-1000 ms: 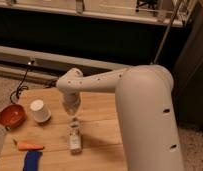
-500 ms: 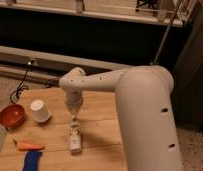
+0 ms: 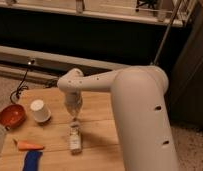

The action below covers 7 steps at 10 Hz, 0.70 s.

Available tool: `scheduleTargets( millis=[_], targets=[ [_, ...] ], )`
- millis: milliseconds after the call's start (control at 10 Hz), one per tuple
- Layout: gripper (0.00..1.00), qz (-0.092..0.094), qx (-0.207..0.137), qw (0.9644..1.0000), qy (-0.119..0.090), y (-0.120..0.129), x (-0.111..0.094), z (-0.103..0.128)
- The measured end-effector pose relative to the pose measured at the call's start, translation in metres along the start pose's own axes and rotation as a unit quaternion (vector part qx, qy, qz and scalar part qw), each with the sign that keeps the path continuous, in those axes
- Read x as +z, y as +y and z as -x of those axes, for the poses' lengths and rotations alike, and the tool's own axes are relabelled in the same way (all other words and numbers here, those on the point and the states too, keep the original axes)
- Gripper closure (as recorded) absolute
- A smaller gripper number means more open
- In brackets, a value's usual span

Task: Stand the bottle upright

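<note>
At the near edge of the counter [image 3: 97, 131] lie a blue cloth [image 3: 32, 161] and a carrot [image 3: 29, 146], both well apart from the work. Just to the right of them, near the middle of the counter, is the bottle [image 3: 75, 140]. Its cap end points up toward the claw, and it looks to be standing on its base, though from this angle it could also be lying with the cap pointing away. If it is standing, the main step looks done, and what is left is for the arm to lift clear without tipping it.

The claw [image 3: 74, 119] hangs straight down, right over the cap. It is set wide, but I cannot tell whether it touches the bottle. Farther back to the left are a white cup [image 3: 40, 111] and a red bowl [image 3: 11, 116].
</note>
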Motion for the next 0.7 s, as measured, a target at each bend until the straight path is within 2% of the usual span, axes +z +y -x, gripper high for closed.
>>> scheduleTargets(
  millis=[100,300,700],
  targets=[
    [0.21,-0.007,0.004,1.0,0.003,-0.0013,-0.001,-0.003],
    [0.2,-0.018,0.014,0.9997,0.008,-0.003,-0.0034,-0.0087],
    [0.2,-0.015,0.02,0.9996,0.009,-0.0066,0.0006,-0.0117]
  ],
)
